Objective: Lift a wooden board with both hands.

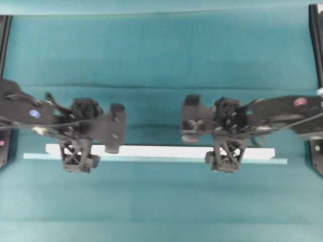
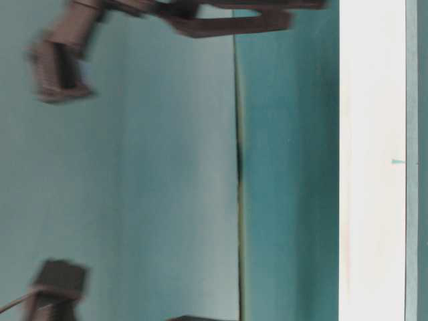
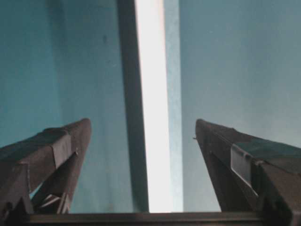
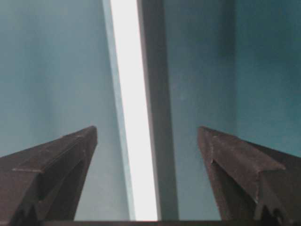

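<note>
Our left gripper (image 3: 142, 129) stands with its wedge-shaped fingers (image 3: 61, 148) spread wide, the wooden board (image 3: 150, 108) running lengthwise through the gap and touching neither tip. Our right gripper (image 4: 147, 134) is spread likewise, its fingers (image 4: 235, 160) well clear of the same white plank on both sides. From overhead, the left gripper (image 1: 76, 162) sits over the board's left portion and the right gripper (image 1: 225, 164) over its right portion, both arms reaching in from the sides. The board (image 1: 161, 152) lies flat on the teal table (image 1: 161, 60), a thinner pale teal strip (image 1: 151, 159) just beside its near edge.
</note>
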### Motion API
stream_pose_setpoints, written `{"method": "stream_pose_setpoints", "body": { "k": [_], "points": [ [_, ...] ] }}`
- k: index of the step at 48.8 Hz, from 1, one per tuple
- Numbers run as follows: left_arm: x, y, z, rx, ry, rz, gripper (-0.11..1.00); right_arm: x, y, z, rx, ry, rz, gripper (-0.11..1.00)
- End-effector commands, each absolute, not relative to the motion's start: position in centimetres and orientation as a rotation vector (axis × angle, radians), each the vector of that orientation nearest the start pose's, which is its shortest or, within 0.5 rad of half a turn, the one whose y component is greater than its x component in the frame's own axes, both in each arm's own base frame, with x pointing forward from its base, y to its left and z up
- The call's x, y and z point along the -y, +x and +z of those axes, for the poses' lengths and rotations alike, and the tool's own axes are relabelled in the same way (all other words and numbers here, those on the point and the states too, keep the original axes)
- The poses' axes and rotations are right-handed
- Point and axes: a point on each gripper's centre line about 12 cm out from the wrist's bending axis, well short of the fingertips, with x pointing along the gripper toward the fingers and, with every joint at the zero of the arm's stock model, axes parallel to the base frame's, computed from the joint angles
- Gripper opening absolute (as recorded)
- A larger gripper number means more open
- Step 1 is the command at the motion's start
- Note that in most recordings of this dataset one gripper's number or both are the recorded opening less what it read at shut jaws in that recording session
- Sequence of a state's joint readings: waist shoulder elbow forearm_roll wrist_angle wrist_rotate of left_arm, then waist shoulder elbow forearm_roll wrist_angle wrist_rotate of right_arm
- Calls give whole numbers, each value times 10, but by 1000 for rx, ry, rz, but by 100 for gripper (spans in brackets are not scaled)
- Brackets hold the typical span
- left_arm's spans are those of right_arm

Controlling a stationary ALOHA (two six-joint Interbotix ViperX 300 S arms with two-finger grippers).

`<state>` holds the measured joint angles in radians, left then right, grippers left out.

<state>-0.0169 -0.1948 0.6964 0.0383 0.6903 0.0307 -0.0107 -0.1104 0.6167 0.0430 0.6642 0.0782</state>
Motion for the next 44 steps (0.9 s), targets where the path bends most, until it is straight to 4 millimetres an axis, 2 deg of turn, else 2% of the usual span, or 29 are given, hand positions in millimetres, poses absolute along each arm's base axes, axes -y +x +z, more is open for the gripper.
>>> {"method": "stream_pose_setpoints", "body": {
  "k": [1, 8, 17, 22, 34, 44],
  "points": [
    [3, 303, 205, -1110, 73, -27, 98, 3, 333, 200, -1099, 126, -56, 93],
    [3, 294, 240, -984, 73, -24, 98, 6, 323, 231, -991, 131, -59, 93],
    [1, 278, 279, -800, 73, -17, 98, 7, 307, 252, -852, 126, -57, 93],
    [1, 269, 293, -696, 68, -12, 98, 8, 297, 263, -730, 128, -56, 93],
    [-1, 260, 322, -459, 55, -1, 98, 11, 271, 306, -356, 121, -56, 93],
    [-2, 262, 343, -279, 56, 5, 97, 13, 246, 332, -225, 121, -63, 93]
  ]
}}
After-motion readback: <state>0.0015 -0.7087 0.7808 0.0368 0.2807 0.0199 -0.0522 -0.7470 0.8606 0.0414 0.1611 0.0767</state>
